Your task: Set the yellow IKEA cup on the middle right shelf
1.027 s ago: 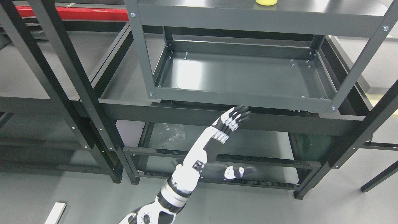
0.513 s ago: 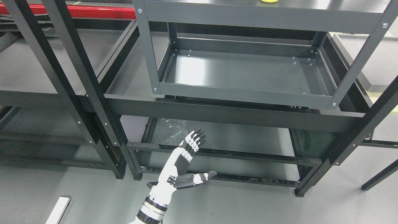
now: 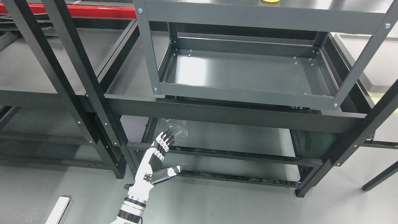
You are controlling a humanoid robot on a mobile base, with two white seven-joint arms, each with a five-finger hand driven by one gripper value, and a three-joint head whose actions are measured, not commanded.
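Note:
Only a thin yellow sliver of the cup (image 3: 270,1) shows at the top edge of the head view, standing on the upper level of the grey metal rack (image 3: 248,17). My left hand (image 3: 174,150) is low in the picture, in front of the bottom black rack, far below the cup. It is open, its fingers (image 3: 164,138) stretched up, its thumb out to the right, holding nothing. The left arm enters from the bottom edge, left of the middle.
The grey rack's lower tray (image 3: 242,93) sits just under the cup's level. Black rack posts (image 3: 71,77) and a wide black beam (image 3: 217,113) cross the view. A crumpled clear plastic bag (image 3: 178,129) lies behind the hand. A white strip (image 3: 59,210) lies on the floor.
My left hand has dropped down and to the left, away from the grey tray's front edge toward the bottom rack, staying open. The camera shifted slightly at first.

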